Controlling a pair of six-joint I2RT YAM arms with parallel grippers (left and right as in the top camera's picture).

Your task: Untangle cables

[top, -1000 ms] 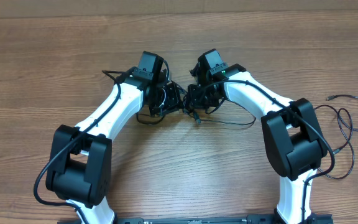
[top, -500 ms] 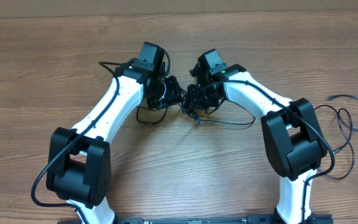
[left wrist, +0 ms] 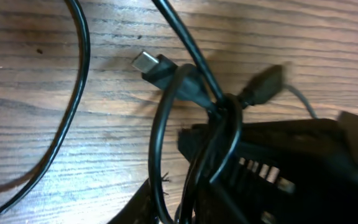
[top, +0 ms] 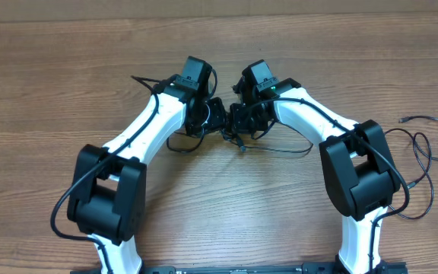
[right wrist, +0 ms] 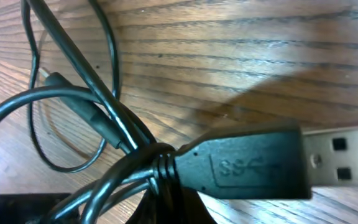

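Observation:
A knot of thin black cables [top: 226,129] lies mid-table between my two grippers, with loose loops trailing to the left [top: 176,146] and right [top: 284,150]. My left gripper [top: 216,116] is slightly open around cable strands [left wrist: 166,155] that run down between its fingers [left wrist: 173,214]. A small USB-C plug [left wrist: 145,61] and another plug [left wrist: 266,84] lie just beyond. My right gripper [top: 236,119] faces it, shut on the bundle [right wrist: 157,168] right behind a big USB-A plug [right wrist: 260,165]. Its fingers [right wrist: 179,211] are mostly hidden.
A separate thin black cable [top: 426,156] with a small plug [top: 403,120] lies looped at the right, beside the right arm's base [top: 360,175]. The wooden table [top: 52,76] stretches out on all sides. The two wrists nearly touch.
My left arm has swung right and a little away from me, bringing its gripper closer to the right one. The right arm and the cable at the right have not moved.

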